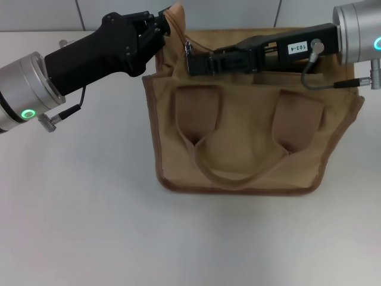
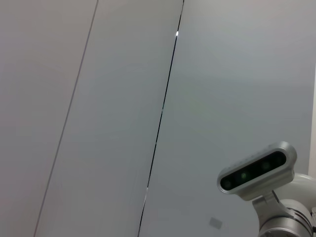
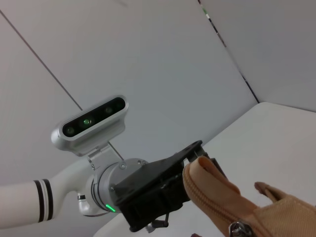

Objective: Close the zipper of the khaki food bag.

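On the white desk [image 1: 89,226], the far left top corner of the boxy khaki canvas food bag [image 1: 250,137] is pinched in the jaws of the black left gripper [image 1: 159,25], apparently to brace it. Further right, the tan zipper [image 1: 189,49] with its small silver pull is met by the black right gripper [image 1: 191,62]; whether its jaws are pressed together cannot be told.

Black end effectors [image 1: 156,27] on silver wrists with green rings.

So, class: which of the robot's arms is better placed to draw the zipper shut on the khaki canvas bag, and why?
The right. Its gripper reaches across the boxy khaki canvas bag's top, right beside the small silver zipper pull. The left gripper pinches the bag's tan corner tab, bracing that end.
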Action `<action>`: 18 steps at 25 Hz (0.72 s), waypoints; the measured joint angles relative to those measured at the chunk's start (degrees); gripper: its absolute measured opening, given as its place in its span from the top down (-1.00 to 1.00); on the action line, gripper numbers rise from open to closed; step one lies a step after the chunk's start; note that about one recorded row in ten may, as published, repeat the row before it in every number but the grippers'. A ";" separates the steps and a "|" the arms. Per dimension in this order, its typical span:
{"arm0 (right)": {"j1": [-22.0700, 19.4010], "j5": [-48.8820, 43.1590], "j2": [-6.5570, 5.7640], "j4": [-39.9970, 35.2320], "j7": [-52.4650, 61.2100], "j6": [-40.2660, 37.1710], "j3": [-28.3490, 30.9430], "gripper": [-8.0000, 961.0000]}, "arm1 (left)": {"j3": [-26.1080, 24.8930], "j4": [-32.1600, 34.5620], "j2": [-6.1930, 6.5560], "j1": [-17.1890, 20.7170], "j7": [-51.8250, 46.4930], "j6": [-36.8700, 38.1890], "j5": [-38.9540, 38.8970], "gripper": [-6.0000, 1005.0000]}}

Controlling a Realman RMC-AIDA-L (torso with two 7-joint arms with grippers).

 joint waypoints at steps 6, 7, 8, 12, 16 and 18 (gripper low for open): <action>-0.79 -0.08 1.21 -2.76 0.00 0.34 -0.10 0.34 | 0.01 -0.85 -0.04 -0.35 0.00 0.14 -0.09 0.89; -0.79 -0.08 1.21 -2.76 0.00 0.34 -0.10 0.34 | 0.01 -0.85 -0.04 -0.35 0.00 0.14 -0.09 0.89; -0.92 -0.08 1.43 -3.22 0.00 0.45 -0.34 0.34 | 0.02 -0.98 -0.05 -0.41 0.00 0.16 -0.10 0.89; -1.06 0.05 1.89 -3.68 0.00 0.67 -1.38 0.35 | -0.21 -1.60 -0.15 -0.97 0.03 0.20 -0.13 0.89; -1.42 0.13 2.10 -3.63 -0.01 0.82 -1.42 0.35 | -0.02 -4.17 -0.29 -1.58 2.07 -0.11 -2.33 0.89; -1.77 0.36 2.16 -3.64 -0.21 0.97 -1.26 0.36 | -0.03 -4.57 -0.30 -1.74 2.27 -0.38 -2.65 0.88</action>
